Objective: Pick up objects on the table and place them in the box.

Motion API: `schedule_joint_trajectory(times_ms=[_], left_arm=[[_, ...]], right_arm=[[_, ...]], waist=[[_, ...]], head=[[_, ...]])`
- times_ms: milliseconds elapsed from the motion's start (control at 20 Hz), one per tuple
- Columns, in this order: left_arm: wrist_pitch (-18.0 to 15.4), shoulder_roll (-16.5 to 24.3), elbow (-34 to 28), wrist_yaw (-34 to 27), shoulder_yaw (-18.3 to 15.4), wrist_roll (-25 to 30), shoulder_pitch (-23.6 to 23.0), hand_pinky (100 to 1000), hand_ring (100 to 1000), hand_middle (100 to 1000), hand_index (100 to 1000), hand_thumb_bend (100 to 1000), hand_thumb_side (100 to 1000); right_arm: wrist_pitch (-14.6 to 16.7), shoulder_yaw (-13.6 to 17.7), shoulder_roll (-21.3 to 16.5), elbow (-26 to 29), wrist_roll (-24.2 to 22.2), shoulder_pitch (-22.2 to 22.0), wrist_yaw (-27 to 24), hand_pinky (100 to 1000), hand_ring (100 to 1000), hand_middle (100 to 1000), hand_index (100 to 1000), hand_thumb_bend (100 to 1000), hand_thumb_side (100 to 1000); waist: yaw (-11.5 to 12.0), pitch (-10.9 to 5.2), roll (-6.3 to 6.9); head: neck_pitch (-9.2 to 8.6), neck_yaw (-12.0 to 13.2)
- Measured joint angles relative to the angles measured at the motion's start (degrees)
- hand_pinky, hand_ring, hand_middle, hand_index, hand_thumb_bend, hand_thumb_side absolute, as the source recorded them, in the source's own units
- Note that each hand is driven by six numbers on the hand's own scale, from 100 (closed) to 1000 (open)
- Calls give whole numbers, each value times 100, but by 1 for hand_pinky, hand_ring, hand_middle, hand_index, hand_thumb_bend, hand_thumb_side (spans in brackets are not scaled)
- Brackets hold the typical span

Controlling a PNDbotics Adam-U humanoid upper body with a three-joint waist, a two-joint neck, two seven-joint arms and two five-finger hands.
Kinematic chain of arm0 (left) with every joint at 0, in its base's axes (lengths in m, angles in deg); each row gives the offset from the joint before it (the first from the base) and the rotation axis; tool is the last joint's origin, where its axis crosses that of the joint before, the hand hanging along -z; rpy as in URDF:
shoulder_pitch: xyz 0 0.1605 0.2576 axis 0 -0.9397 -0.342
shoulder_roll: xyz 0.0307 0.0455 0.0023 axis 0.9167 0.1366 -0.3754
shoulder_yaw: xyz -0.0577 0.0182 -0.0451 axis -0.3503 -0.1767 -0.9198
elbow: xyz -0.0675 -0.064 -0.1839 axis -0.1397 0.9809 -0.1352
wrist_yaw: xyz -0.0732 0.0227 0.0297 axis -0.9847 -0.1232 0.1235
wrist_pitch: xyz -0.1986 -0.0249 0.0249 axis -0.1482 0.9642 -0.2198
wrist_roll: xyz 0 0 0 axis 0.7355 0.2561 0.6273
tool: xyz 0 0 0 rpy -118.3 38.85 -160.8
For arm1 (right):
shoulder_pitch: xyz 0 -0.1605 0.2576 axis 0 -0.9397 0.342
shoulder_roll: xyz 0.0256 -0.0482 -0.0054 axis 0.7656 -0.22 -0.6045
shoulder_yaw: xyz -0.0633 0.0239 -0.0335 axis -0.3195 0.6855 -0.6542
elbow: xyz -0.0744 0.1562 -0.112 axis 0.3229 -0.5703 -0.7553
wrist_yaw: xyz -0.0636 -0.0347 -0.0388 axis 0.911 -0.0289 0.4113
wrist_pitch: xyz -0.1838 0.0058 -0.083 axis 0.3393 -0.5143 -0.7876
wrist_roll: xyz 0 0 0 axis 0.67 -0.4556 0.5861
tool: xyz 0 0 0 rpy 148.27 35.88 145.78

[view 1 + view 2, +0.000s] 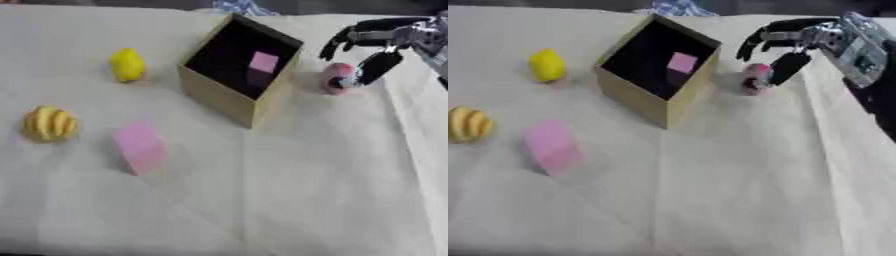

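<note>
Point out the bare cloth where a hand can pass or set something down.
Widest free patch: the near cloth in front of the box and right of the pink block. Crowded spots: the left side with the lemon and striped yellow object, and beside the box where the right hand meets the pink round object.

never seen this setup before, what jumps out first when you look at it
The open cardboard box stands out, set cornerwise near the middle far side of the cloth-covered table, with a pink block already inside. Just right of it, the robot's right hand reaches down with curled fingers around a small pink object. On the left lie a yellow lemon-like fruit, a striped yellow thing and a bigger pink block.
</note>
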Motion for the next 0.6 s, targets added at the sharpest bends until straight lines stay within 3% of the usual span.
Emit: schedule_joint_trajectory(times_ms=[600], left_arm=[[-9,-1,0,-48,0,9,2,732,709,663,796,398,647]], right_arm=[[303,296,31,-344,405,1,641,875,944,750,853,417,313]], waist=[[-7,59,4]], head=[[-47,1]])
